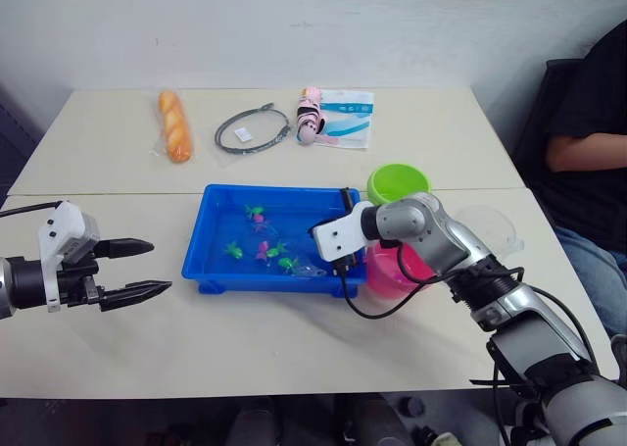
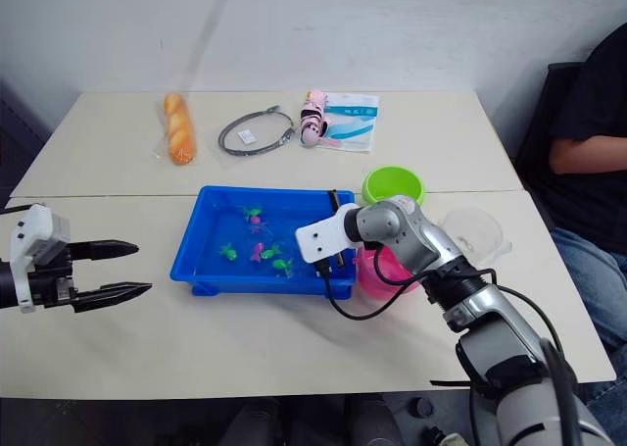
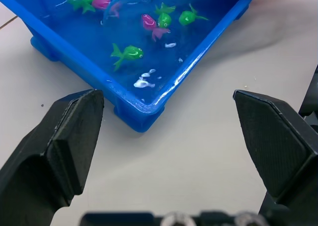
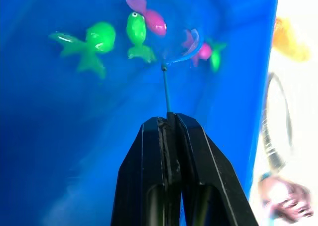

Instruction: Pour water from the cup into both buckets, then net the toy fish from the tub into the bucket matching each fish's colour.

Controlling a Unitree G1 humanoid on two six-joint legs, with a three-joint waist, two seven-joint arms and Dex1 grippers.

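Note:
The blue tub [image 1: 220, 242] sits mid-table, holding water and several toy fish, among them a green fish [image 3: 128, 52] and a pink fish [image 3: 149, 22]. Over the tub's right side, my right gripper [image 4: 169, 120] is shut on the thin handle of the net [image 4: 186, 47]. The net's blue hoop is down in the water among the fish. Right of the tub stand the lime green bucket [image 1: 397, 183] and, partly hidden behind my right arm, the pink bucket [image 1: 392, 272]. The clear cup [image 1: 490, 228] is beside them. My left gripper [image 1: 160, 267] hovers open and empty left of the tub.
At the far side of the table lie a bread loaf [image 1: 174, 124], a grey cable loop [image 1: 253, 130], a pink toy [image 1: 311, 115] and a white packet [image 1: 349, 106]. A person [image 1: 588, 152] sits at the right edge of the table.

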